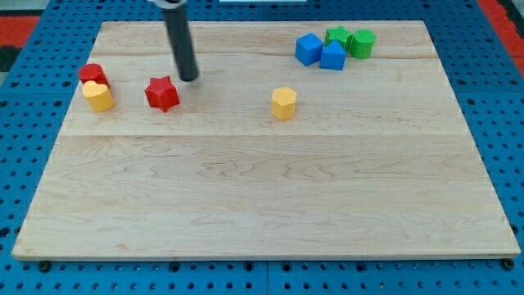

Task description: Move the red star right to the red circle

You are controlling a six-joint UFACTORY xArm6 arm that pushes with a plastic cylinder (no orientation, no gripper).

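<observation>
The red star point(162, 93) lies on the wooden board at the view's upper left. The red circle point(92, 74) sits further to the view's left, touching a yellow heart point(98, 96) just below it. My tip point(190, 78) stands just to the upper right of the red star, close to it but with a small gap.
A yellow hexagon point(283, 103) sits near the board's middle. At the view's top right is a cluster: two blue blocks point(308, 49) point(332, 56), a green star point(336, 37) and a green circle point(362, 43). The wooden board point(262, 188) lies on a blue pegboard.
</observation>
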